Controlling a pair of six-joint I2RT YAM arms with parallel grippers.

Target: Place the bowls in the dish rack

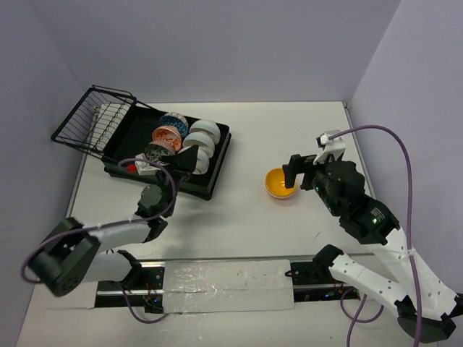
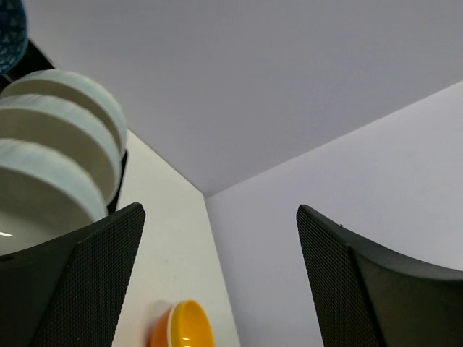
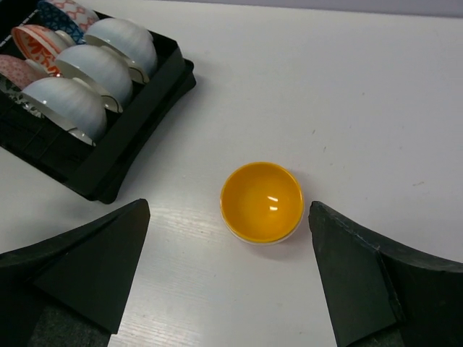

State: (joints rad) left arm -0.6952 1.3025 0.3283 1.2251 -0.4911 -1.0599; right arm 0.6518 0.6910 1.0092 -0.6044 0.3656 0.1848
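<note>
From the overhead camera I saw a pale surface (image 1: 289,130) with a black dish rack (image 1: 211,189) lying towards its far left and a black wire basket (image 1: 94,119) at the rack's far end. Inside the rack, two rows of bowls stood on edge. Three white bowls (image 1: 199,144) made up the row nearer the middle of the surface. The patterned bowls (image 1: 168,136) filled the row beside them: one blue, one orange and one dark. A single yellow bowl (image 1: 280,183) sat upright on the bare surface, well apart from the rack and to its right, with its opening facing up. My right claw (image 1: 295,176) was high above the surface, up and to the right of that bowl, and no finger touched the rim. In the right wrist camera that claw's two black fingers (image 3: 87,267) were spread wide and gripped nothing. The yellow bowl showed between them, well beyond the tips, and the rack's corner with the white bowls was at the upper left. My left claw (image 1: 168,172) was at the near long edge of the rack, close to the white bowls. Its wrist camera showed its fingers (image 2: 79,282) wide apart and empty too, the white bowls in a row at the left, and the yellow bowl low in the gap between the fingers.
</note>
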